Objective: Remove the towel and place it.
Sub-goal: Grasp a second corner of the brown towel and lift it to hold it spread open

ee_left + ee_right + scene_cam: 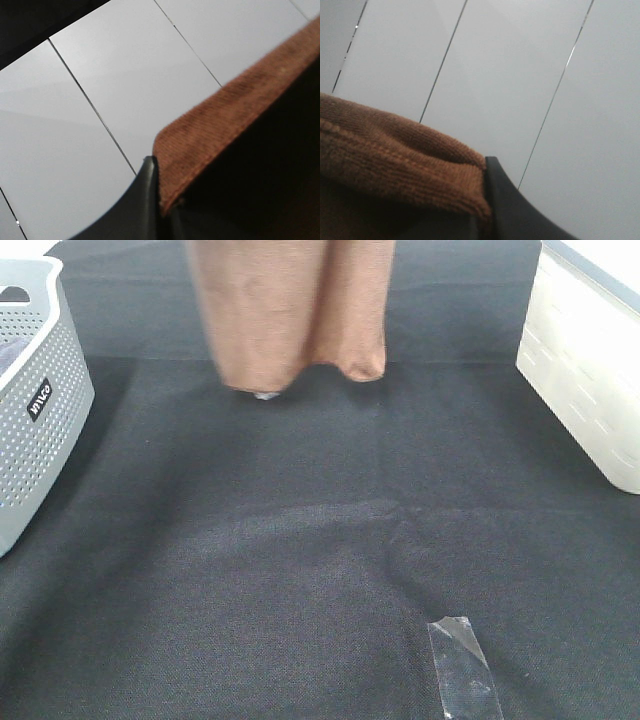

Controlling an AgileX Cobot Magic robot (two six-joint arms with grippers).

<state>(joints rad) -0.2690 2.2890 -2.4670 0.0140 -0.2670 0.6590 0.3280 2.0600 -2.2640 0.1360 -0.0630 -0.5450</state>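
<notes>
Brown towel (pixel 290 310) aloft, outside grey basket (pixel 50 440)

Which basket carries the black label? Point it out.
The grey perforated basket at the left edge, black label on its wall; the cream slotted basket on the right shows none.

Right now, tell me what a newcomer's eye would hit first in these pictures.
The brown towel hangs down at the top middle of the high view, over the black mat, with the left claw and right claw pinching its hem. A grey perforated basket stands at the left edge, a white bin at the right.
</notes>
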